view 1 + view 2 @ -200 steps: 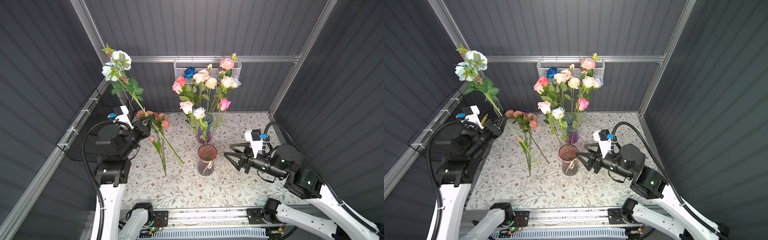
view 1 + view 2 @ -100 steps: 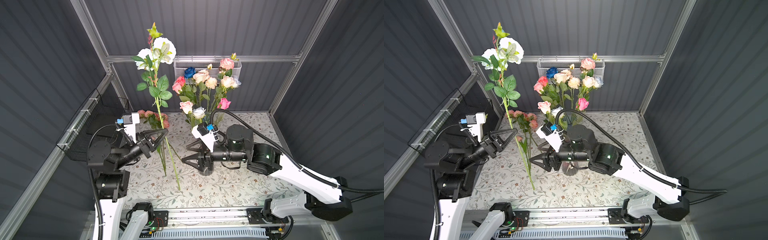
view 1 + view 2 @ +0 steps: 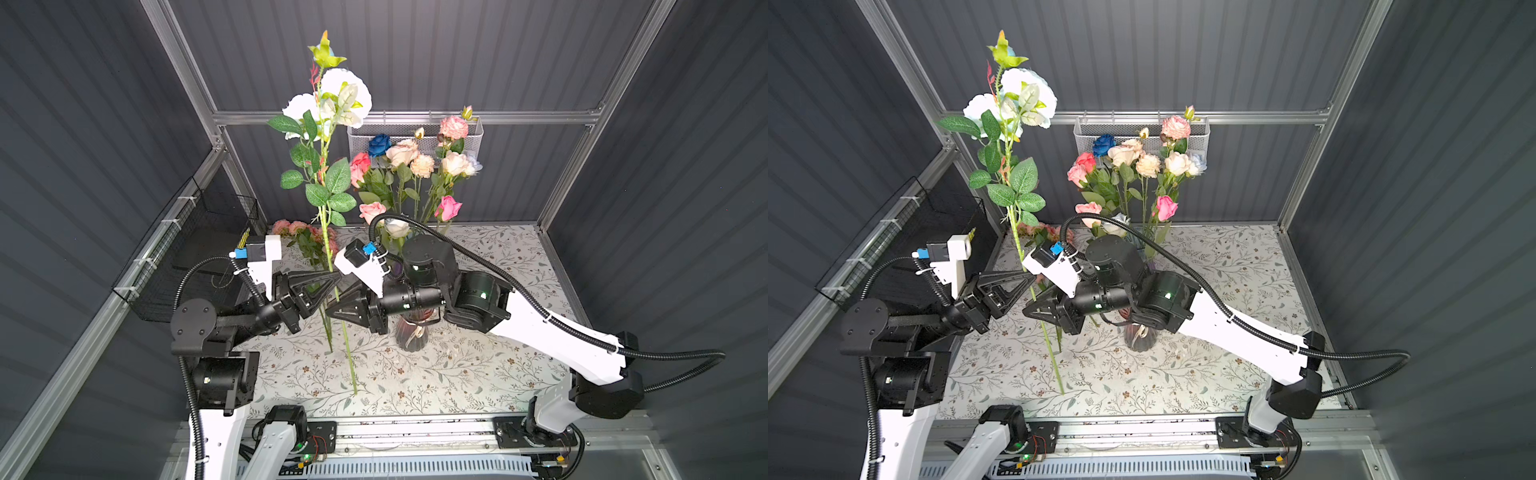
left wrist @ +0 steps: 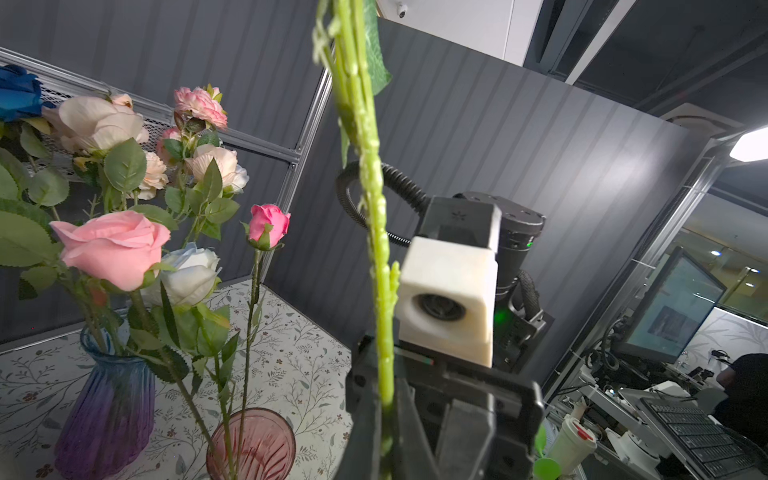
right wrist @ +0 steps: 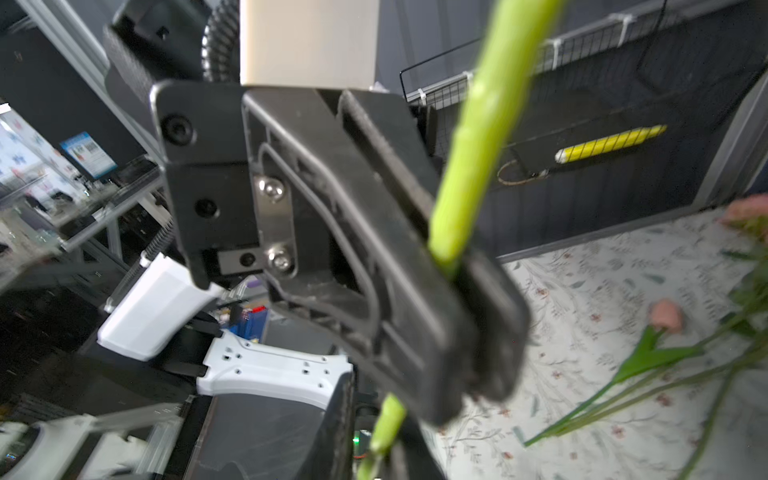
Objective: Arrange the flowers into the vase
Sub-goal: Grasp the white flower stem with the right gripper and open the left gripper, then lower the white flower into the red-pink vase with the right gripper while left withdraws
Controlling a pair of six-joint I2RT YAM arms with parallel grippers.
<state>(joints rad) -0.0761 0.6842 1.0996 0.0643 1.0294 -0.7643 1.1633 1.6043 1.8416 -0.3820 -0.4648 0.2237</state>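
Both arms are meeting on one flower here. The white spray (image 3: 337, 176) is standing nearly upright in mid-air over the desk (image 3: 457, 374), left of the vases, with its ruffled white blooms towering above everything. The left gripper (image 3: 334, 280) is pinching the stem, and the right wrist view is showing its fingers (image 5: 415, 332) closed tight around it. Just below, the right gripper (image 3: 333, 310) is sitting across the middle with its fingers closing around the same stem, so the two sets of tips are almost touching. This is looking like a handover, left to right. Whether the stem's foot is touching the desk, I cannot tell.

Next, I'd say, the left fingers are going to need to let go cleanly. Then the right arm is going to have to lift this long, top-heavy spray, swing it over and thread the foot into a narrow mouth. The pink vase (image 4: 251, 444) is sitting under the right arm in both top views. The blue vase (image 4: 104, 415) near it is already carrying a full bouquet (image 3: 407, 166).

On textures, the stem is looking like knobbly moulded plastic in bright green, and the leaves like broad, saw-edged, veined cloth. Both vases are showing fluted glass, and the desk is wearing a sprig-printed cover. More pink flowers (image 3: 299, 228) are lying flat near the back wall.
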